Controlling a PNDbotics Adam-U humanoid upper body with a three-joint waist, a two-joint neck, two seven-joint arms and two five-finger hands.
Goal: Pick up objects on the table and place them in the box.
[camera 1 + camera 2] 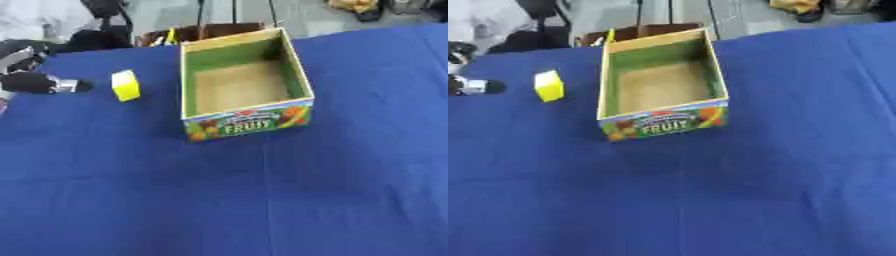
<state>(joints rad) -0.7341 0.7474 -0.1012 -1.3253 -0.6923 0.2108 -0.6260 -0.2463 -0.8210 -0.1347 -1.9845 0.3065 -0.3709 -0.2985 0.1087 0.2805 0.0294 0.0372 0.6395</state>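
My left hand [39, 82] comes in at the left edge, and the left eye view shows more of it: a dark finger reaching out toward the block, with more of the hand curving up behind it. The right eye view cuts it down to a dark tip and a bit of silver at the very edge. From either view I cannot tell whether my fingers are apart or together; they hold nothing that I can see. My right hand shows in neither view. The yellow block [125, 85] sits on the blue cloth [262, 200] just beyond my fingertip, near it but apart, with a strip of cloth showing between. It is a cube, one face turned toward my hand and the top face paler. Farther out from my hand, past the block, stands the box [248, 121], open at the top, its long axis running away from me and tilted a little to the left at the far end. Its near wall carries fruit pictures and the word FRUIT; its inner walls are green and its floor is bare brown cardboard, with nothing lying in it. The block is outside the box, between it and my hand.
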